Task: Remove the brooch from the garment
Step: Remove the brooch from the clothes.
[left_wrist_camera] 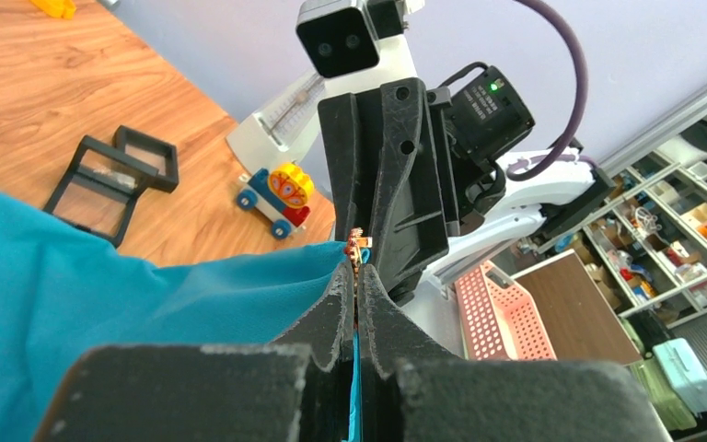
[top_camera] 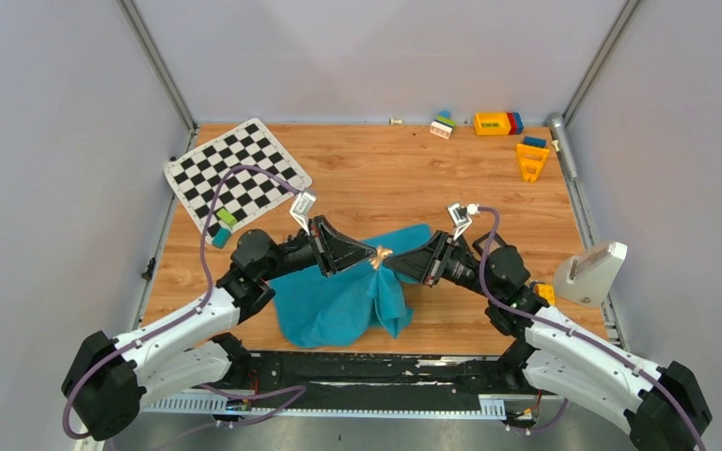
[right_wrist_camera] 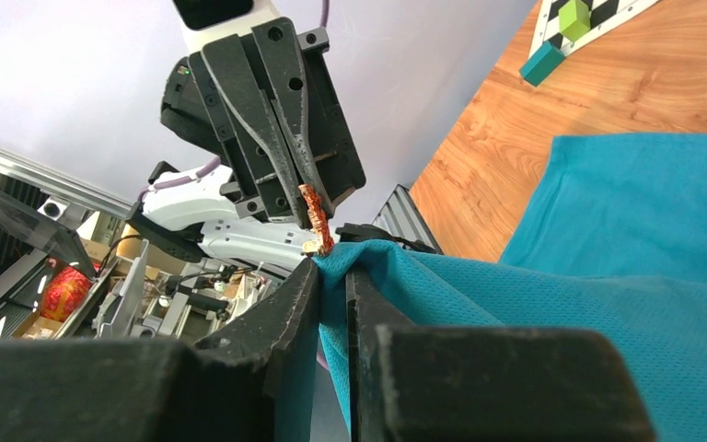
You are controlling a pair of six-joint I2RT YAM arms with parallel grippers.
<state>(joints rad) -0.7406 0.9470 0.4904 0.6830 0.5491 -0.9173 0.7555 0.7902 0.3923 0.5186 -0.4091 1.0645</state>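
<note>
The two arms meet nose to nose over the middle of the surface (top_camera: 385, 169), and between them they hold a peak of the teal shirt (top_camera: 338, 301) up off the wood. The rest of the shirt hangs down and pools toward the near edge.

The brooch (top_camera: 381, 254), a small orange-gold piece, sits right at the top of that peak, between the two tips. It looks still fastened to the cloth.

The left end effector (top_camera: 369, 256) is pressed fully together, with the brooch caught between its fingertips. The right end effector (top_camera: 397, 261) has its fingers drawn nearly together from the other side. From its own camera I see teal cloth in the narrow slit between them and the brooch standing just past the tips, so I take its grip to be on the shirt rather than on the pin.

By my reckoning the task is only partly done. The shirt is gathered and lifted and the brooch is exposed. Working the brooch free of the cloth is still left.
</note>
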